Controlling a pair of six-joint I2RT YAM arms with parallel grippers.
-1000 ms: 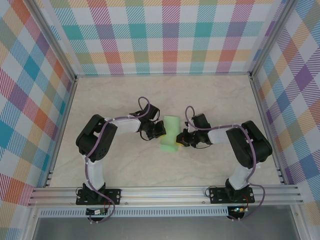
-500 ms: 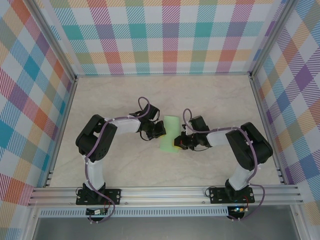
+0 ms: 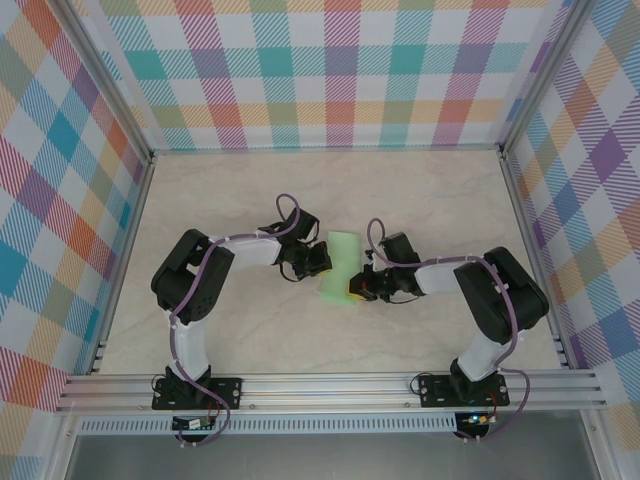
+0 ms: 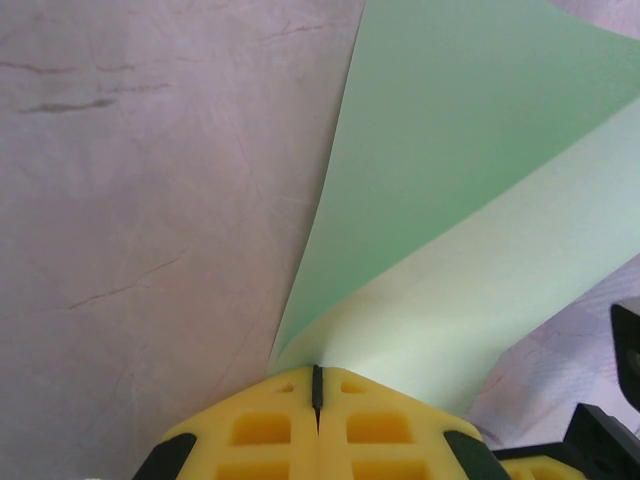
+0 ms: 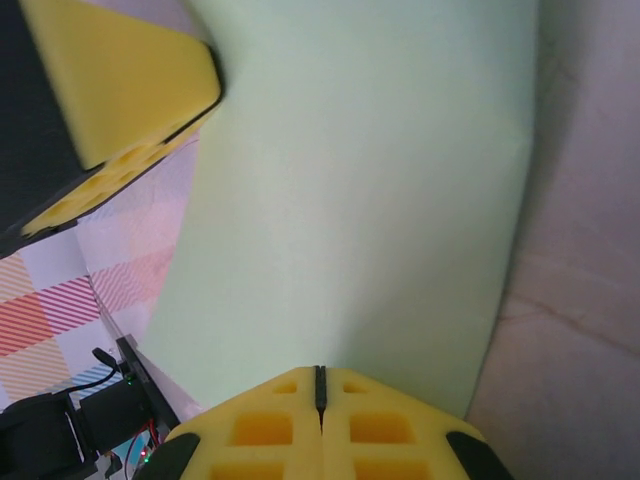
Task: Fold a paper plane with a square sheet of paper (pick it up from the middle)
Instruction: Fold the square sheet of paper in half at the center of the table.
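There is one sheet of paper (image 3: 340, 266), pale mint green, and one marble-patterned tabletop (image 3: 430, 200). Two black-and-white arms are in view, one left arm (image 3: 200, 290) and one right arm (image 3: 490, 300). Each carries one pincer, so two in all: the left pincer (image 3: 322, 262) and the right pincer (image 3: 356, 288), each with two yellow fingers (image 4: 260, 430). Three plaid walls (image 3: 340, 70) stand around the space, and each arm bears one purple cable (image 3: 286, 197), making two cables.

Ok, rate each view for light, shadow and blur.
Top external: even light, sharp, faint shadows on the table. Left wrist: paper in two tones, upper part shaded darker, no glare. Right wrist: paper flat-lit, featureless; table beside it slightly soft.
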